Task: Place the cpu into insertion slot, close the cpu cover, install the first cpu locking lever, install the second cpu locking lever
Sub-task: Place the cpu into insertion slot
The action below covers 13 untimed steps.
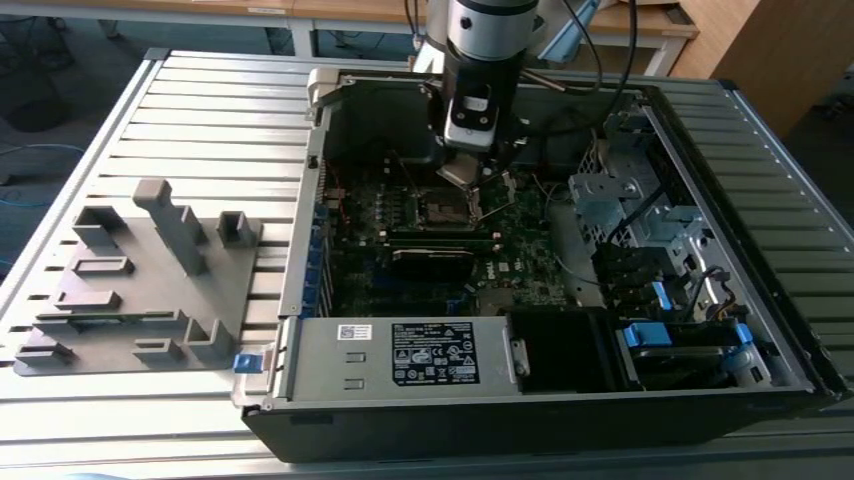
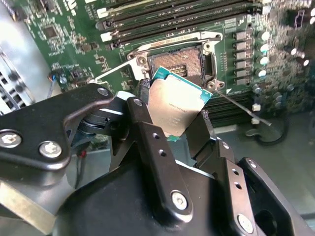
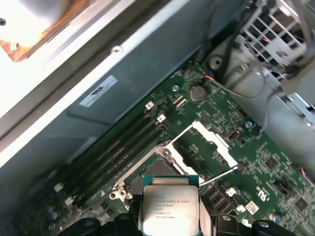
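My gripper [image 2: 174,112] is shut on the cpu [image 2: 173,104], a flat silver-topped square chip pinched by its edges between two black fingers [image 2: 143,105]. The chip hangs tilted just above and short of the insertion slot [image 2: 179,64], a dark square socket with a silver rim on the green board. In the first wrist view the cpu [image 3: 170,204] hides part of the slot [image 3: 156,169], and the cpu cover [image 3: 209,147] lies swung open beside it. Two thin wire levers [image 2: 110,73] [image 2: 242,106] stand released on either side. In the exterior view the gripper [image 1: 461,172] hovers over the socket [image 1: 447,208].
The board sits inside an open computer case [image 1: 307,240] with metal walls all around. Long black memory slots [image 2: 162,22] run beside the socket. Drive cages and blue clips [image 1: 654,300] crowd the exterior view's right. A grey fixture block [image 1: 140,280] lies on the slatted table outside the case.
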Available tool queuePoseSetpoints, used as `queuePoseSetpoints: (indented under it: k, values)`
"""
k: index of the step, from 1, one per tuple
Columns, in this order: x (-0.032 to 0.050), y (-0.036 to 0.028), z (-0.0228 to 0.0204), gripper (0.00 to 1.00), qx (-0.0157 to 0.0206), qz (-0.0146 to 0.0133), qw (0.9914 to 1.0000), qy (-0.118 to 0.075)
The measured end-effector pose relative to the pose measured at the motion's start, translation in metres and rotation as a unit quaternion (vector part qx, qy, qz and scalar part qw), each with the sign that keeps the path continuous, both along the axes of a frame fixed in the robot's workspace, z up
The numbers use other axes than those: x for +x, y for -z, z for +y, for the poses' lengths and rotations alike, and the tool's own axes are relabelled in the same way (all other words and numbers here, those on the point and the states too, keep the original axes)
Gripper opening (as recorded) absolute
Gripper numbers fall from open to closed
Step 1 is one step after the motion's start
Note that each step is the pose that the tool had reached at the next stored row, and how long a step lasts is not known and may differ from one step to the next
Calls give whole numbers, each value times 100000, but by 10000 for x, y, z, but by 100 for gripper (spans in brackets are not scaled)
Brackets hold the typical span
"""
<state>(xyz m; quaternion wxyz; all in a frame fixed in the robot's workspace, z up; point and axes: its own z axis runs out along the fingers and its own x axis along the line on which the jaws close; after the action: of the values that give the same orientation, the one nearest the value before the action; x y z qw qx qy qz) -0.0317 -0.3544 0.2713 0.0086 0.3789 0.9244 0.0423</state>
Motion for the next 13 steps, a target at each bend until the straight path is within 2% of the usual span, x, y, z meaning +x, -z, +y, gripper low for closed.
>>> queuePoseSetpoints:
  k: [4, 7, 10, 13]
  values:
    - [0, 3, 0, 54, -44, 0, 99942, 3396]
    - [0, 4, 0, 54, -53, 1, 99814, 6089]
    - [0, 6, 0, 54, -62, 1, 99609, 8829]
    - [0, 8, 0, 54, -73, 0, 99335, 11511]
